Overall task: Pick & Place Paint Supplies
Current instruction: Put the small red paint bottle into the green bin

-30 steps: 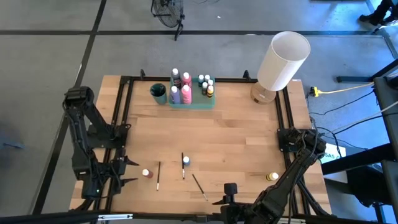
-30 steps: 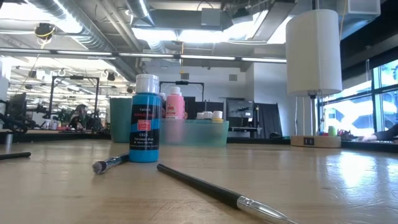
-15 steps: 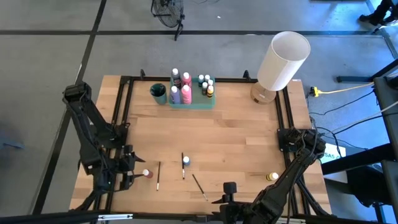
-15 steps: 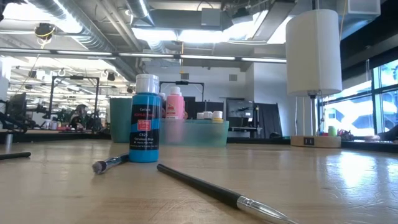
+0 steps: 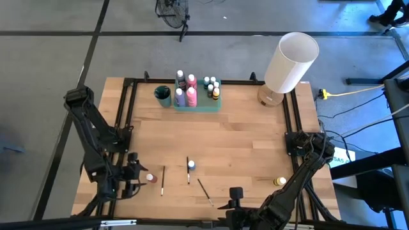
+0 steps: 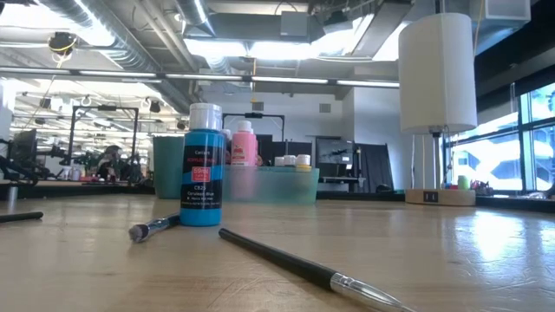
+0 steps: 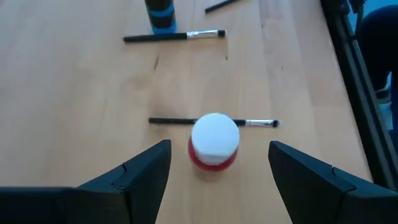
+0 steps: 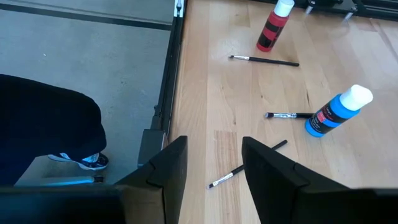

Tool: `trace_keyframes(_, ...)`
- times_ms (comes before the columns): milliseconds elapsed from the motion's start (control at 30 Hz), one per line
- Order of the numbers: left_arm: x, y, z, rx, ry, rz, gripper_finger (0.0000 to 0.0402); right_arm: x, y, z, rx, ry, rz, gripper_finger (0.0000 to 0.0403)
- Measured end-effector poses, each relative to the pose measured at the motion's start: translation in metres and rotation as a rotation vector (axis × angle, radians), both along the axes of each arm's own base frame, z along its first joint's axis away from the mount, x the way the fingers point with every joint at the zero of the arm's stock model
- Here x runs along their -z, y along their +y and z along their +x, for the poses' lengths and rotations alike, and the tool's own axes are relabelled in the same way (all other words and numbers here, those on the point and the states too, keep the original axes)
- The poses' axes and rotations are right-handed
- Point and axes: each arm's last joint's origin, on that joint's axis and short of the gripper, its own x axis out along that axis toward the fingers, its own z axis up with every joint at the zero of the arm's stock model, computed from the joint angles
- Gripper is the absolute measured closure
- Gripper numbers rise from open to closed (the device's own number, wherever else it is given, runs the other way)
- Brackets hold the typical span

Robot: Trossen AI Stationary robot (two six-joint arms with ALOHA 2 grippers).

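A small red paint bottle with a white cap (image 5: 151, 178) (image 7: 214, 142) stands upright on the table near its left near corner. My left gripper (image 5: 139, 177) (image 7: 219, 145) is open, with one fingertip on either side of the bottle and a gap on both sides. A blue bottle (image 5: 191, 165) (image 6: 202, 178) stands mid-table, and a yellow one (image 5: 279, 181) stands near the right edge. Three thin dark paintbrushes (image 5: 162, 180) (image 5: 188, 170) (image 5: 204, 191) lie flat on the wood. My right gripper (image 5: 234, 197) (image 8: 213, 142) waits open at the near edge.
A green tray (image 5: 198, 105) holding several bottles and a dark green cup (image 5: 162, 95) stand at the far edge. The white lamp (image 5: 291, 64) fills the far right corner. Bare wood lies between the tray and the loose supplies. A person's shoe (image 8: 87, 160) shows on the floor.
My left gripper has moved toward the table's right, up to the red bottle, and stays open with its fingertips now flanking the bottle. The bottles and brushes have not moved.
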Motion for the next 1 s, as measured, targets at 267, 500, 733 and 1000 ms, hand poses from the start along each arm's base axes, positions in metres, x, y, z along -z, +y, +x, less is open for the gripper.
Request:
trace_keyframes(267, 0.026, 0.005, -0.004, 0.03, -0.056, -0.021, 0.0135, 0.0, 0.0, 0.0, 0.0, 0.0, 0.0, 0.0246)
trace_keyframes(500, 0.027, 0.005, -0.002, 0.02, 0.003, -0.063, 0.0135, 0.0, 0.0, 0.0, 0.0, 0.0, 0.0, 0.0246)
trace_keyframes(733, 0.026, 0.005, 0.0, 0.004, -0.041, -0.05, 0.0135, 0.0, 0.0, 0.0, 0.0, 0.002, -0.003, 0.0246)
trace_keyframes(1000, 0.026, 0.004, 0.001, 0.011, -0.041, -0.059, 0.0135, 0.0, 0.0, 0.0, 0.0, 0.002, -0.003, 0.0246)
